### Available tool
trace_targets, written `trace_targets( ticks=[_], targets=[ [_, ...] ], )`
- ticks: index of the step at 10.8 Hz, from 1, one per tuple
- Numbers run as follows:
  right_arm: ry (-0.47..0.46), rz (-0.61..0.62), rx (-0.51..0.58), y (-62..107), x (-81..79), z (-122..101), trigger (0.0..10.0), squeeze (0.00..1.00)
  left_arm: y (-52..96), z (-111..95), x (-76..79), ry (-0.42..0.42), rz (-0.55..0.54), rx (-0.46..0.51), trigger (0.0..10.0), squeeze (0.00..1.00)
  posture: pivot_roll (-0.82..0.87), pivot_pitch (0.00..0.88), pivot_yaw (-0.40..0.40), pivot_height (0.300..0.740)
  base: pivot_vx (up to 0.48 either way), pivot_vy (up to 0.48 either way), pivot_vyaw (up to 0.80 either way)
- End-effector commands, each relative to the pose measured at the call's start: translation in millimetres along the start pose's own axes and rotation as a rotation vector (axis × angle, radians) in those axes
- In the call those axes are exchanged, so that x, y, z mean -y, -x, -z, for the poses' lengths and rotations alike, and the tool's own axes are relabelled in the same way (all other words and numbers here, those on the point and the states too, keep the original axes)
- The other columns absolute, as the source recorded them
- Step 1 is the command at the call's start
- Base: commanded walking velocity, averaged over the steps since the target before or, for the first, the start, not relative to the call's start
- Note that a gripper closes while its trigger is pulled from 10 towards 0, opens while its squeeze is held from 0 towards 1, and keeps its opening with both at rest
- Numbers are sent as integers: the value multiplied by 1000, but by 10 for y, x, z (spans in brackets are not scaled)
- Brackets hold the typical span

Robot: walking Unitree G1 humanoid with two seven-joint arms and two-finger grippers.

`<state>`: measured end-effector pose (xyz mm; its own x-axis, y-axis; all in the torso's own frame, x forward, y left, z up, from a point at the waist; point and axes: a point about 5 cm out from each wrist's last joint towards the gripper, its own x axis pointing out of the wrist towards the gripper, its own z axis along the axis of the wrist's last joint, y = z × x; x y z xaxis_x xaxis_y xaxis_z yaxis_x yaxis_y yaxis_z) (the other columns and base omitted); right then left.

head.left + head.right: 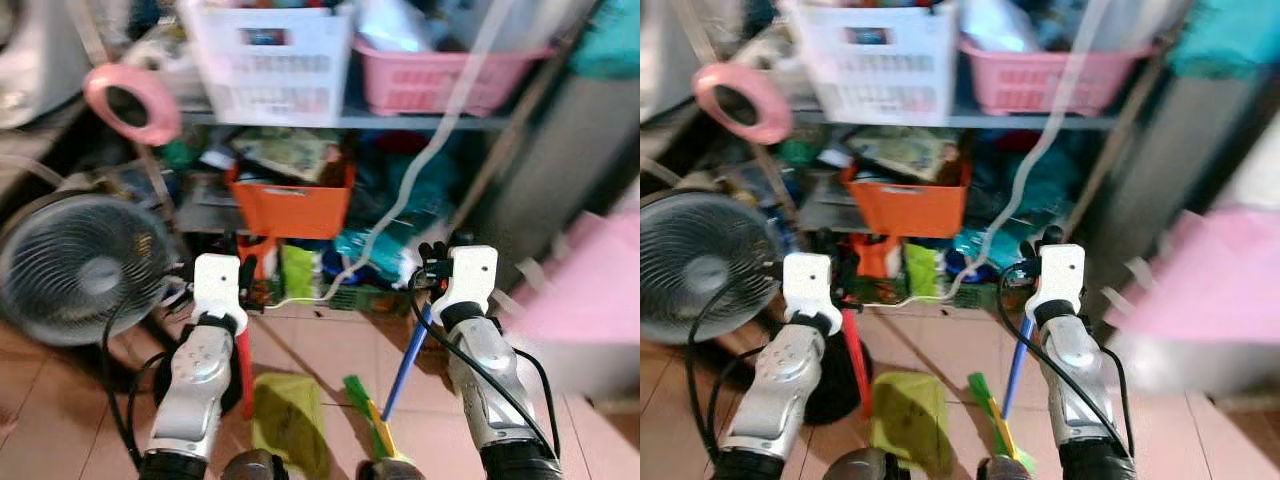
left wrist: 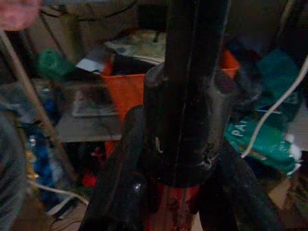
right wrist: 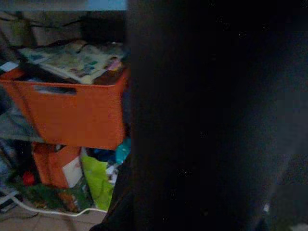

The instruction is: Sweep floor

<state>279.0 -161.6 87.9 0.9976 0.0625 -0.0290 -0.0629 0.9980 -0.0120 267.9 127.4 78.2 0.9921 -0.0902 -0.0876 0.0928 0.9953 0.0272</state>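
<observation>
My left gripper (image 1: pixel 243 272) is shut on the red handle (image 1: pixel 243 362) of a yellow-green dustpan (image 1: pixel 287 418), which hangs low over the tiled floor (image 1: pixel 312 345). In the left wrist view, black fingers (image 2: pixel 126 183) clamp the handle's black top (image 2: pixel 185 120). My right gripper (image 1: pixel 432 262) is shut on the blue stick (image 1: pixel 405 365) of a broom. The broom slants down to green and yellow bristles (image 1: pixel 370 420) beside the dustpan. The right wrist view is mostly dark, with the orange bin (image 3: pixel 72 108) showing beyond.
A cluttered shelf stands straight ahead with an orange bin (image 1: pixel 290 205), a white basket (image 1: pixel 270 60) and a pink basket (image 1: pixel 440 75). A floor fan (image 1: pixel 75 265) sits at the left. A white cable (image 1: pixel 420 170) hangs down. A blurred pink object (image 1: pixel 590 290) is at the right.
</observation>
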Motion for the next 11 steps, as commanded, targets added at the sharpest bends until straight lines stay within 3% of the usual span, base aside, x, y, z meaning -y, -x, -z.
trace_targets(
  ticks=[1, 3, 7, 11],
  targets=[
    [1, 16, -34, 31, 12, 58, 10000, 0, 40, -66, 0, 4, -21, 30, 10000, 0, -2, 0, 74, 740, 0, 0, -800],
    [-22, 52, -55, 63, 43, 125, 10000, 0, 60, -25, -23, -37, 13, 16, 10000, 0, 3, 0, 81, 740, 0, 0, 0],
    [-7, 68, -42, 4, 101, 90, 10000, 0, 2, -73, 78, -21, 57, 32, 10000, 0, -6, 0, 76, 740, 0, 0, 0],
    [2, 56, -39, -47, 65, 72, 10000, 0, -8, -59, 79, -15, 53, 28, 10000, 0, -5, 0, 70, 740, -62, 0, 0]
  ],
)
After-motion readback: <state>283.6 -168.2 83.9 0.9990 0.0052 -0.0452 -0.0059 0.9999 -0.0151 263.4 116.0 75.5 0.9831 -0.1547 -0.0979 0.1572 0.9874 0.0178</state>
